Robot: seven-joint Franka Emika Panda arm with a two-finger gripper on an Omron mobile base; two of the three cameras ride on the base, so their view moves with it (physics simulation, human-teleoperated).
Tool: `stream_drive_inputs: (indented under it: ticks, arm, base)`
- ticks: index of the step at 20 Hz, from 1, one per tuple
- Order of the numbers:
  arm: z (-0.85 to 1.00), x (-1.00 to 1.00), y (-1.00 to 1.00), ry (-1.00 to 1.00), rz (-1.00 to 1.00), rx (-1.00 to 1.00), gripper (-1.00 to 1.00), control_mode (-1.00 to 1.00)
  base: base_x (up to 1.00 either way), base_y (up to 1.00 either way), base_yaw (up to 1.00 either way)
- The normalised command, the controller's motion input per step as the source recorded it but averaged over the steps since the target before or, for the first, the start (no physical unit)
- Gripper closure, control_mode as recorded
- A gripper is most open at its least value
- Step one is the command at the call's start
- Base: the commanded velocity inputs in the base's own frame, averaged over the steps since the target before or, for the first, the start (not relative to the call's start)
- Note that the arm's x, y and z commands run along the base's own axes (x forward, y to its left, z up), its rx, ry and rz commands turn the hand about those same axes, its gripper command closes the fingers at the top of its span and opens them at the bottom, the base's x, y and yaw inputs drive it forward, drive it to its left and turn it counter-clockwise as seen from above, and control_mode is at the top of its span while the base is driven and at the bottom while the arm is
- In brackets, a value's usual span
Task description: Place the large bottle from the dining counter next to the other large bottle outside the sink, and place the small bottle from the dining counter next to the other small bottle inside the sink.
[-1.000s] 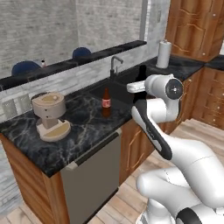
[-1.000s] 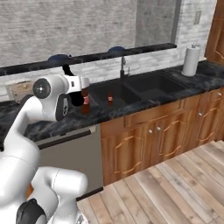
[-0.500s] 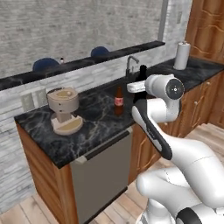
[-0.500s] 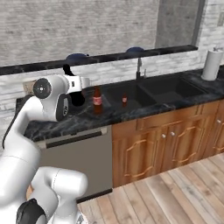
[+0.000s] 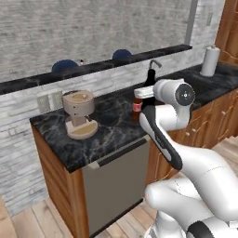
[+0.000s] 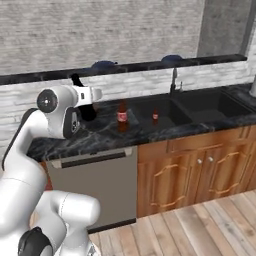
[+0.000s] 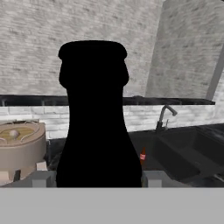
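The jaws stand partly open, clasped around one black bottle (image 7: 94,118), carried above the kitchen surface (image 6: 150,129); its neck and cap (image 6: 75,80) rise just past the gripper (image 6: 86,102). One amber-brown bottle (image 6: 122,114) stands upright on that surface just beside the sink (image 6: 200,107), left of the basin. One small bottle (image 6: 155,115) stands inside the sink near its left wall. One faucet (image 6: 174,80) rises behind the basin. One coffee machine (image 5: 79,114) sits further left.
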Motion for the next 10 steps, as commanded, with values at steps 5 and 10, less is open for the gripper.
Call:
stream_drive_inputs:
  ticks: [5, 10]
  arm:
    - [0.0, 0.0, 0.0, 0.0, 0.0, 0.0, 1.0, 1.0]
    - [0.0, 0.0, 0.0, 0.0, 0.0, 0.0, 1.0, 1.0]
  base:
    - [0.68, -0.46, 0.09]
    - [0.71, -0.3, 0.1]
